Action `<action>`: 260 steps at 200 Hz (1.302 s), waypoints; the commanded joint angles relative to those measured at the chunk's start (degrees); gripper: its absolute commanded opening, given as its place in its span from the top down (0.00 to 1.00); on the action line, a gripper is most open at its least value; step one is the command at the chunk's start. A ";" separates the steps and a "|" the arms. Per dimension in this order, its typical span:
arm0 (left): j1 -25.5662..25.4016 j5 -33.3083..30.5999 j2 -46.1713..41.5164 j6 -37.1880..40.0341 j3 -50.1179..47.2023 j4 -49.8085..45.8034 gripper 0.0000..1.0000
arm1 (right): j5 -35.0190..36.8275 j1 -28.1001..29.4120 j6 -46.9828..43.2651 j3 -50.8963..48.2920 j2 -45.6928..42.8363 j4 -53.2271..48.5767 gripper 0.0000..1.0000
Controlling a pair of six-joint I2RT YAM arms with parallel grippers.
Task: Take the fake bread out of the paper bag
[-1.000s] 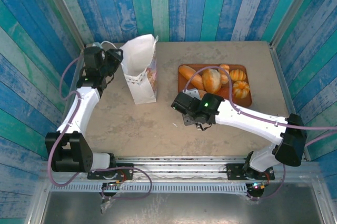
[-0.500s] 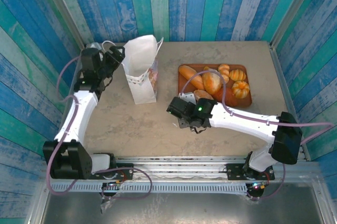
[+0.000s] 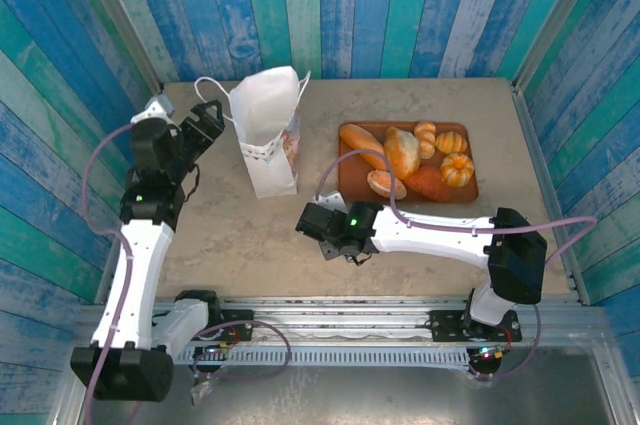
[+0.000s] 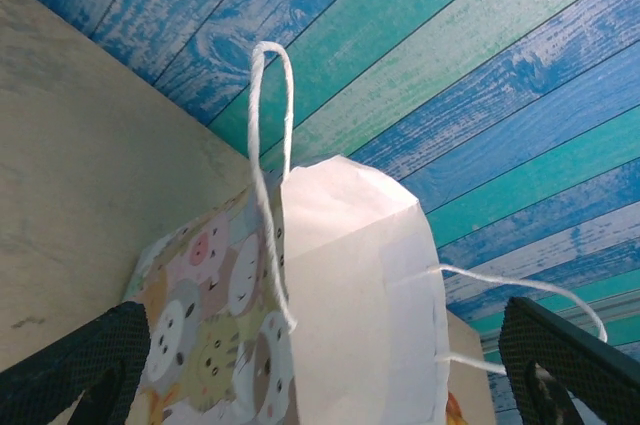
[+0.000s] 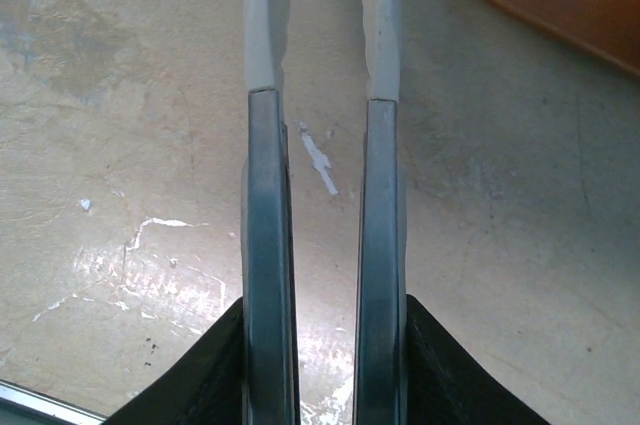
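left gripper released, backs off paper bag | right gripper ajar, holding tongs | fake bread right of bag (likely done)

The paper bag stands on the table, left of the tray holding the fake bread.

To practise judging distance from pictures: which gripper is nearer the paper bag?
Left. The left gripper sits close on the left of the paper bag, jaws wide open toward it. The right gripper is low over the table, in front and right of the bag.
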 commanded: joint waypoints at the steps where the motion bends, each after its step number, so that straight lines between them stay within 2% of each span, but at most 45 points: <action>1: 0.27 -4.50 -4.96 3.24 -2.37 -2.25 0.06 | 0.69 0.36 -4.57 -1.46 0.50 5.01 0.60; 35: 0.26 -6.49 -7.94 4.55 -4.04 -2.96 0.06 | 2.26 0.15 -7.15 -2.71 2.79 6.44 0.55; 121: 0.27 -7.09 -7.31 5.20 -6.76 -3.52 0.06 | -2.97 -2.25 -4.76 -4.80 9.00 8.03 0.50; 224: 0.23 -7.33 -5.19 5.55 -8.55 -2.13 0.06 | -7.89 -5.87 -12.69 -4.87 10.72 11.77 0.41; 245: 0.27 -7.00 -4.58 5.67 -8.44 -1.94 0.06 | -8.39 -7.18 -11.58 -3.55 11.30 9.54 0.35; 254: 0.27 -6.91 -4.39 5.67 -8.37 -1.94 0.06 | -8.69 -7.65 -10.98 -3.21 11.46 8.88 0.14; 257: 0.27 -6.91 -4.31 5.75 -8.35 -1.94 0.06 | -8.82 -7.77 -10.88 -3.18 11.50 8.77 0.04; 260: 0.27 -6.91 -4.30 5.79 -8.39 -1.94 0.06 | -9.03 -7.89 -10.79 -3.14 11.50 8.76 0.00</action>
